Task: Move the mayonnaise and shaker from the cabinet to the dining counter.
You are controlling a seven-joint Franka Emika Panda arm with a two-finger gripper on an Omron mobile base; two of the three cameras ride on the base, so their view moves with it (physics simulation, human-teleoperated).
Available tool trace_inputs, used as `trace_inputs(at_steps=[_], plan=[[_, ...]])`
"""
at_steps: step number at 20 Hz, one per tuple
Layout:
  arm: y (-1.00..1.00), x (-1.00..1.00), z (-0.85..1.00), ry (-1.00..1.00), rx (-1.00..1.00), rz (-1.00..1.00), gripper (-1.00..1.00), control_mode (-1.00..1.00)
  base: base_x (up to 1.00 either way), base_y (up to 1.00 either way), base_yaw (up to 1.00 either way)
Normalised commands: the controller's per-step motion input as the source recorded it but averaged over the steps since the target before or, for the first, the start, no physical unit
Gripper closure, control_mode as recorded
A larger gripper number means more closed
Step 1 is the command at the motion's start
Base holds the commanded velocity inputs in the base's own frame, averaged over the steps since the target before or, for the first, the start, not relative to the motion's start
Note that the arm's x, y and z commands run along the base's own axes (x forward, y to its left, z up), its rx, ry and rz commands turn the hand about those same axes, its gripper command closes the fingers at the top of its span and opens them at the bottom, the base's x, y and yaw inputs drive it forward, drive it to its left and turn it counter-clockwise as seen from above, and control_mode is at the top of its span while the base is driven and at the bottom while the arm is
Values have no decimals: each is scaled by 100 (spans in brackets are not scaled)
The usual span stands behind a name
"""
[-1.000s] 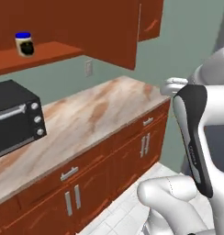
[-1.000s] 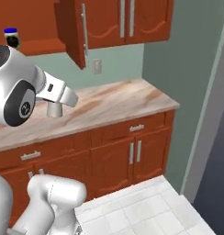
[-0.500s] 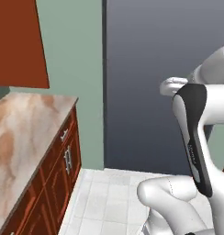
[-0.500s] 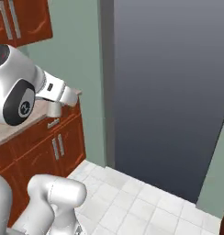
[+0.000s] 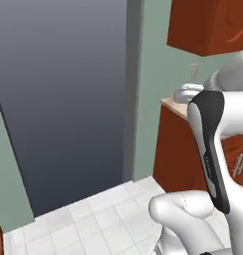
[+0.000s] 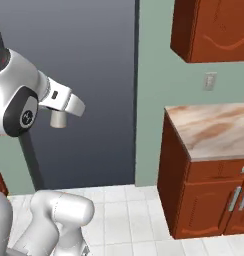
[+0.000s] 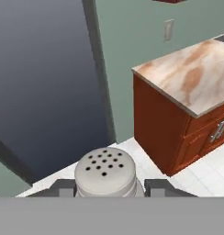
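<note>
**A:** What had changed in the left base view?

**B:** The whole picture had swung, so the base had turned, not the furniture; a second before, the open red-brown wooden wall cabinet with the blue-lidded mayonnaise jar on its shelf had been in sight above the black toaster oven; now a tall dark grey doorway panel (image 5: 63,99) stood from nine to twelve o'clock, with a corner of a red-brown wall cabinet (image 5: 208,27) at one o'clock and the white arm (image 5: 213,149) at four.

**A:** And the right base view?

**B:** The same swing; the beige marble wall counter (image 6: 214,127) had slid across to three o'clock over its red-brown drawer cabinets (image 6: 204,200); the gripper (image 6: 59,119) at nine o'clock carried the small plain grey cylindrical shaker (image 6: 58,119) under the hand, as it had throughout.

**A:** The hand view?

**B:** The shaker's round perforated top (image 7: 104,172) sat at six o'clock, clamped narrowly between the two dark finger tips (image 7: 63,187); the jaws were closed on it; white floor tiles (image 7: 146,160) lay beyond, the counter corner at two o'clock.

**A:** What did that mean for the task?

**B:** I judged the shaker was out of the cabinet and in transit; the veined dining counter had yet to come round; the mayonnaise remained to be fetched.
</note>
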Motion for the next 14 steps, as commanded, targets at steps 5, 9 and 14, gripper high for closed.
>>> trace_inputs(at_steps=[5, 9, 14], plan=[[0, 0, 0, 0, 0, 0, 100, 100, 0, -14, -90], [0, 0, 0, 0, 0, 0, 100, 100, 0, -13, -89], [0, 0, 0, 0, 0, 0, 100, 100, 0, -16, -87]])
